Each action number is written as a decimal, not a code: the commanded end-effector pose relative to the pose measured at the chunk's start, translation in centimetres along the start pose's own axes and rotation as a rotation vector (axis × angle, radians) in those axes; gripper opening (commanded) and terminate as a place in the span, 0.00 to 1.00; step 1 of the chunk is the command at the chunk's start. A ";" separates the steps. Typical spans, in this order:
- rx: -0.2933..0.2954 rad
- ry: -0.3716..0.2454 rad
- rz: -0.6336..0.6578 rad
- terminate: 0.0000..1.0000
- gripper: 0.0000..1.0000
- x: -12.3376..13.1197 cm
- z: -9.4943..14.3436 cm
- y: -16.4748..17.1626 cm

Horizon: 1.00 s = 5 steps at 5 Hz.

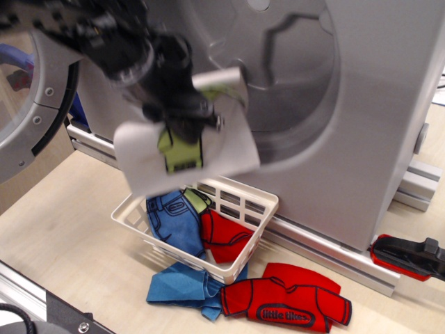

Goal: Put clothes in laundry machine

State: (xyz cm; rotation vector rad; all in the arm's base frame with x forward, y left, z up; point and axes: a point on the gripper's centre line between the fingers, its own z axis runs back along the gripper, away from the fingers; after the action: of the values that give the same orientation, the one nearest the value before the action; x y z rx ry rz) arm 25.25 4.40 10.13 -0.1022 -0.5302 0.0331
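Note:
My gripper (197,117) is shut on the white cloth printed with a lime-green shirt (182,149). The cloth hangs in the air above the white lattice basket (263,217), in front of the lower left rim of the drum hole. The grey laundry machine (361,118) fills the background, its round drum hole (278,76) showing moulded ribs. Its clear-windowed door (31,104) stands open at the left. More clothes lie in the basket: a blue jeans piece (172,217) and a red piece (224,238).
A red shirt cloth with "little tikes" print (292,306) and a blue cloth (181,287) lie on the wooden table in front of the basket. A red and black object (410,256) lies at the right. A metal rail (42,306) runs along the front left corner.

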 end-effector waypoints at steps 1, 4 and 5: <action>-0.036 -0.126 0.050 0.00 0.00 4.7 1.3 -0.5; 0.000 -0.233 0.074 0.00 0.00 7.4 -3.0 -0.8; 0.022 -0.252 0.073 0.00 0.00 8.1 -4.3 -1.0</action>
State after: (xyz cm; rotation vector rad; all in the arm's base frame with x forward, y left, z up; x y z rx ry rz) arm 34.67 3.13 9.11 -0.1030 -0.7248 0.1283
